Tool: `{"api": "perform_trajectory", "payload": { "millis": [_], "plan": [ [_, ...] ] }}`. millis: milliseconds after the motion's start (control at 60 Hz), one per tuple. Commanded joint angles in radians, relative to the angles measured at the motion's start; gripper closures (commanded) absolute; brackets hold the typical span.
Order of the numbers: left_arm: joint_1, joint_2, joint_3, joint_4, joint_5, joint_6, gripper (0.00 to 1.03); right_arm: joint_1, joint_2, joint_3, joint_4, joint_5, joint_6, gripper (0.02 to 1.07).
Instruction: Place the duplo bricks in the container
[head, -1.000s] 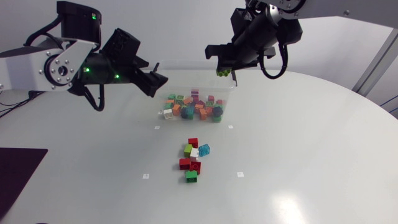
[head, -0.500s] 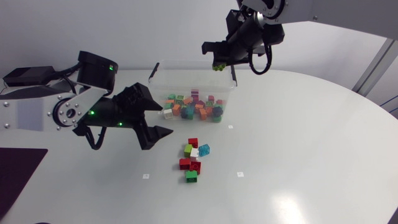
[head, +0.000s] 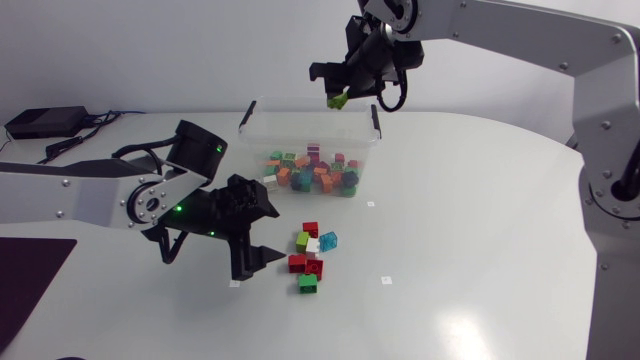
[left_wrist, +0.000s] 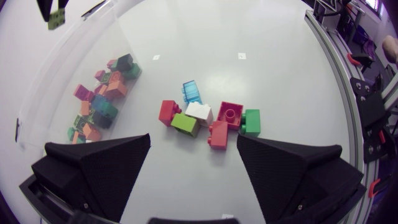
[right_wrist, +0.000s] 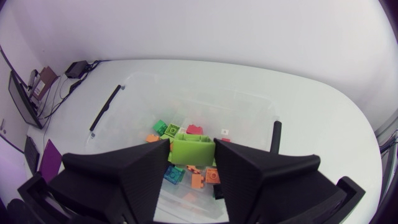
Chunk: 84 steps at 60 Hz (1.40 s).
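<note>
Container (head: 262, 135), upper centre: many bricks held | right gripper (head: 340, 97): lime brick (right_wrist: 192, 151) pinched above it | left gripper (head: 276, 235): spread beside seven loose bricks (head: 311, 255)

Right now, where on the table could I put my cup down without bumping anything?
The table is bare right of the container and the loose bricks, and along the near edge. Crowded: left of the loose bricks, where the left gripper hangs open.

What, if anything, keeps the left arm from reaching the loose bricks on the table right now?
Probably nothing, so yes. The left claw is open, and the loose bricks lie just ahead of its fingers with nothing between. The container stands apart from them, off to one side.
</note>
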Motion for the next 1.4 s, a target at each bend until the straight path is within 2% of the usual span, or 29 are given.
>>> {"api": "perform_trajectory", "payload": {
  "millis": [0,33,67,233,333,583,1000,1050,1150,1383],
  "plan": [
    [-0.021,0.023,-0.017,-0.03,0.011,0.038,0.07,-0.011,0.034,0.052,-0.025,0.003,0.015,0.19],
    [-0.032,0.028,-0.015,-0.047,0.011,0.042,0.07,-0.011,0.034,0.06,-0.029,0.013,0.013,0.1],
    [-0.036,0.034,-0.011,-0.06,0.011,0.044,0.07,-0.011,0.034,0.069,-0.037,0.015,0.013,0.07],
    [-0.044,0.044,0.034,-0.145,0.01,0.049,0.07,-0.009,-0.013,0.058,-0.066,0.021,0.016,0.07],
    [-0.059,0.061,0.043,-0.16,0.0,0.05,0.07,-0.004,-0.067,0.006,-0.061,0.023,0.016,0.07],
    [-0.09,0.179,0.112,-0.168,-0.063,0.042,0.09,0.02,-0.251,-0.244,0.009,0.024,0.01,0.07],
    [-0.119,0.287,0.256,-0.269,-0.129,0.027,0.12,0.075,-0.496,-0.657,0.115,0.052,-0.001,0.07],
    [-0.125,0.297,0.262,-0.275,-0.132,0.027,0.16,0.081,-0.513,-0.701,0.126,0.052,-0.001,0.07],
    [-0.13,0.313,0.268,-0.278,-0.136,0.027,0.17,0.098,-0.547,-0.784,0.147,0.052,0.001,0.07],
    [-0.144,0.325,0.267,-0.28,-0.135,0.01,0.4,0.118,-0.607,-0.914,0.164,0.049,0.01,0.07]
  ]
}}
